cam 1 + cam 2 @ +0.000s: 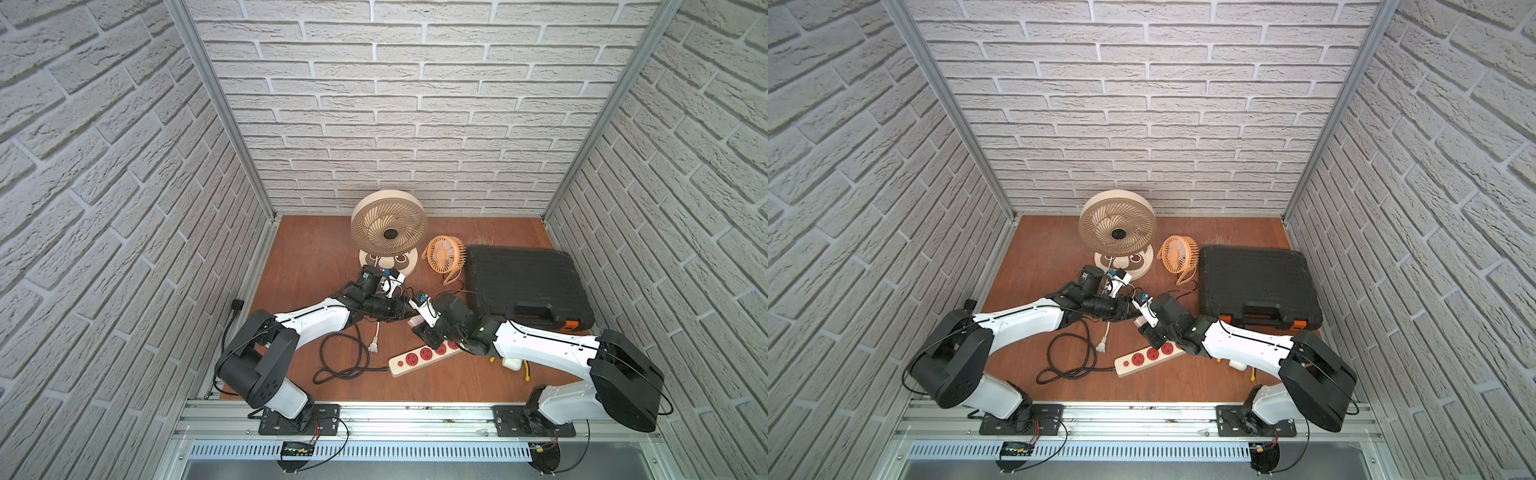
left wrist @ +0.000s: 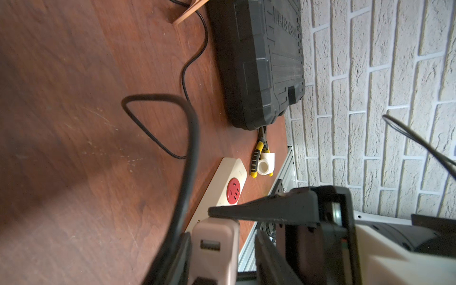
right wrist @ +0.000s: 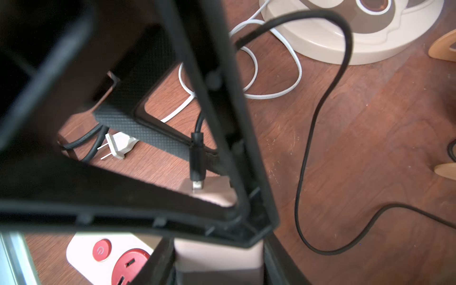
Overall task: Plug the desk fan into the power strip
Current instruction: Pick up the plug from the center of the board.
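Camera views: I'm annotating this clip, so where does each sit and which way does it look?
Top views: high at the front, looking down at the power strip; left arm and right arm show.
Left wrist: low, facing the tool case; left gripper shows.
Right wrist: facing the fan base; right gripper shows.
Shared: both wrist views show the pink adapter.

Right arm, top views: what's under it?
The power strip runs under the wrist, its far end covered. Below the forearm, a white pipe fitting and yellow-handled pliers peek out, mostly hidden; the left wrist view shows both more clearly.
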Robot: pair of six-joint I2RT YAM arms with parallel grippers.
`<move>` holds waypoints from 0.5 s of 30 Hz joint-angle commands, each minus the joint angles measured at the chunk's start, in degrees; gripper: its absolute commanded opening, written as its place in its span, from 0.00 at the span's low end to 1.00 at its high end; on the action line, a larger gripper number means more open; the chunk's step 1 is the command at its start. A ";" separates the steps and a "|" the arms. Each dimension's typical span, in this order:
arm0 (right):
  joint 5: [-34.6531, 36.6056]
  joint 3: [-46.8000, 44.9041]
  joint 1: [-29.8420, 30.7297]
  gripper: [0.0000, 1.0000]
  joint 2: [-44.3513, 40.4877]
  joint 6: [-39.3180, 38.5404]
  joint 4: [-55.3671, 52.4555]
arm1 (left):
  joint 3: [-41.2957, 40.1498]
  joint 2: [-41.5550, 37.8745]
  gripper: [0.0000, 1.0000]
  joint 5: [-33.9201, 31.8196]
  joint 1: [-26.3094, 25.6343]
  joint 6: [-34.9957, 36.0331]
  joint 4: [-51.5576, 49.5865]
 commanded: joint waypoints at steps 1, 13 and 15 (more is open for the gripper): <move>2.40 -0.48 0.48 0.03 -2.46 -0.71 4.61 | 1.73 0.49 0.47 3.31 -0.77 1.55 0.70; 3.36 -2.09 0.71 0.03 -4.01 -0.92 6.21 | 5.17 1.56 0.20 4.50 -0.90 5.75 -5.93; 3.04 -2.51 0.81 0.03 -4.09 -0.81 6.69 | 5.84 1.76 0.07 5.11 -0.94 5.66 -5.76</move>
